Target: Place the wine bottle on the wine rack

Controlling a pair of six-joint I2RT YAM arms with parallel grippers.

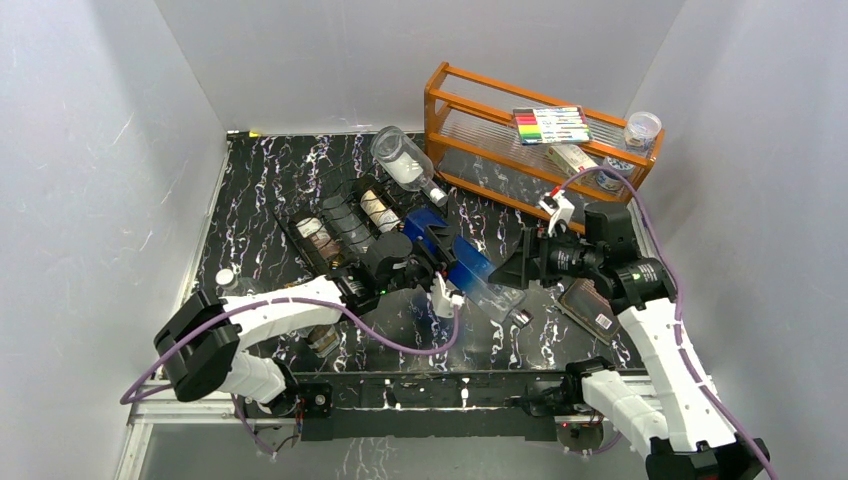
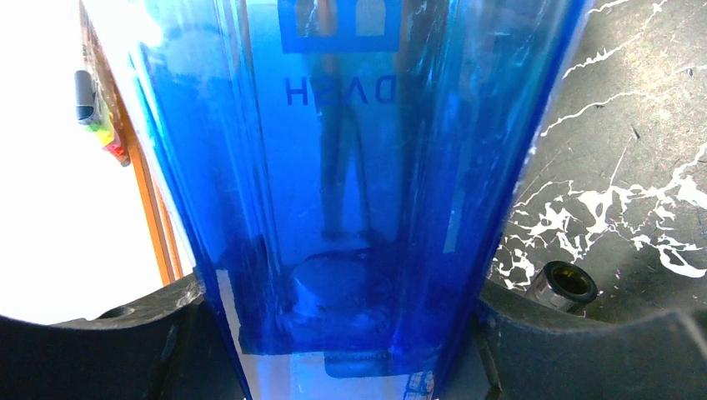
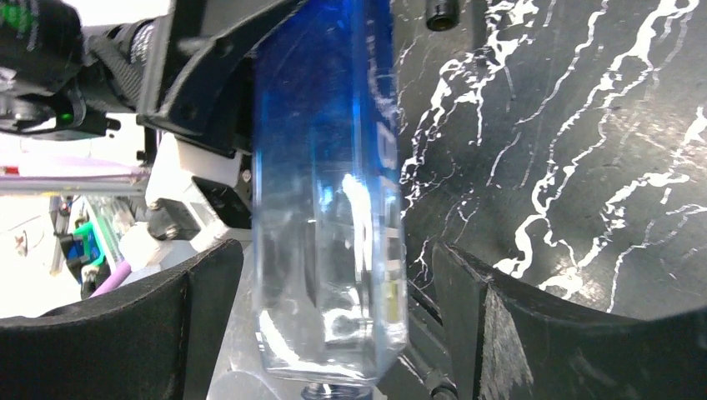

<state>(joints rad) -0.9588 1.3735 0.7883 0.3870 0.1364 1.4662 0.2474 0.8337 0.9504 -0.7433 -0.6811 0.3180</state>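
Left tool (image 2: 338, 329) grips the diagonal wine bottle (image 1: 468, 264), clear end near-right; right tool (image 3: 338, 283) gapes around it.

You're looking into a box of three plain, pale grey walls: the left wall (image 1: 100, 150), the back wall (image 1: 400, 50) and the right wall (image 1: 760, 150). They close in a table (image 1: 270, 170) of glossy black marble veined in white. At its far right, near the back corner, stands an orange wooden shelf (image 1: 429, 112) with two tiers. The light is bright and even, and the table's surface shines.
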